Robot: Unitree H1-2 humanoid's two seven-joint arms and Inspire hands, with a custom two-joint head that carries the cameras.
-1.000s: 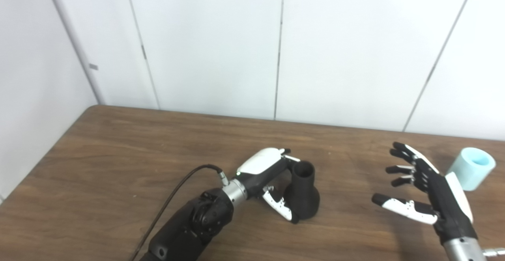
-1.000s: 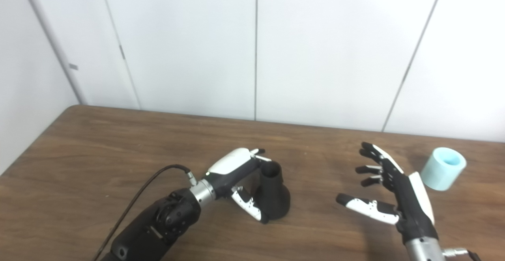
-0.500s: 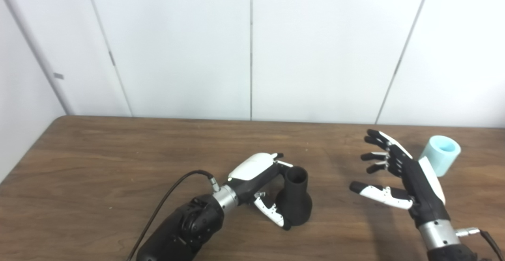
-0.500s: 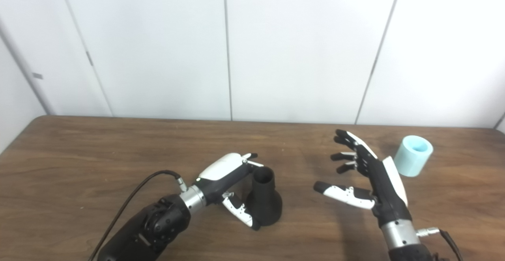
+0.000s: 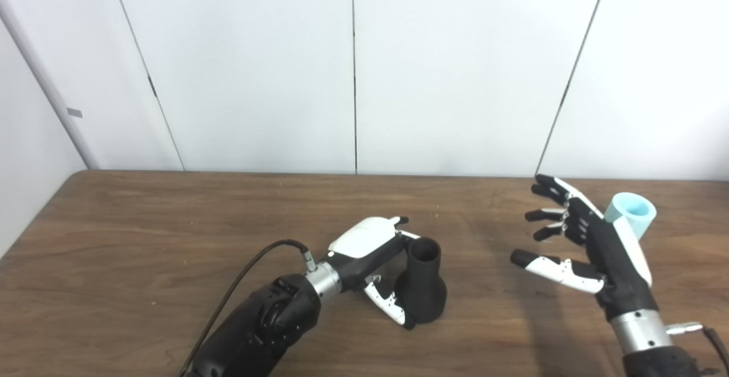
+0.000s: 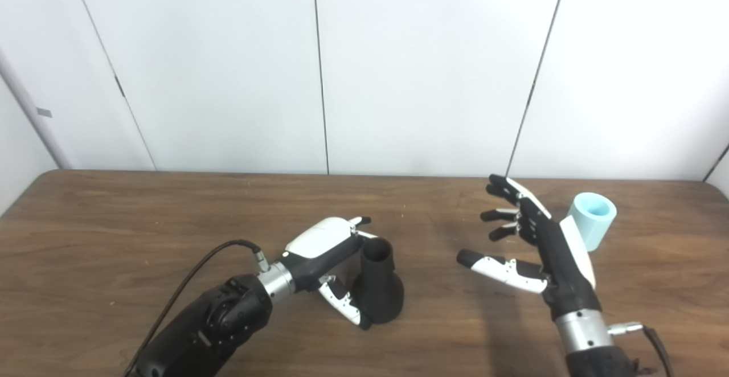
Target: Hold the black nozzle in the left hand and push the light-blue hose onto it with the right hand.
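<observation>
Left hand (image 5: 373, 254) is wrapped around the black nozzle (image 5: 422, 289) mid-table, right hand (image 6: 538, 251) is splayed empty, so next it reaches for the light-blue hose (image 6: 593, 219) at its 2 o'clock.

- The tabletop (image 5: 142, 240) is dark brown with streaky wood grain.
- The nozzle (image 5: 422, 289) is matte black all over.
- The hose (image 6: 593, 219) is light blue — a pale aqua.
- The left hand (image 5: 373, 263) and right hand (image 5: 592, 249) are black with white shells.
- The wall (image 5: 455, 69) is white, crossed by thin dark seams.
</observation>
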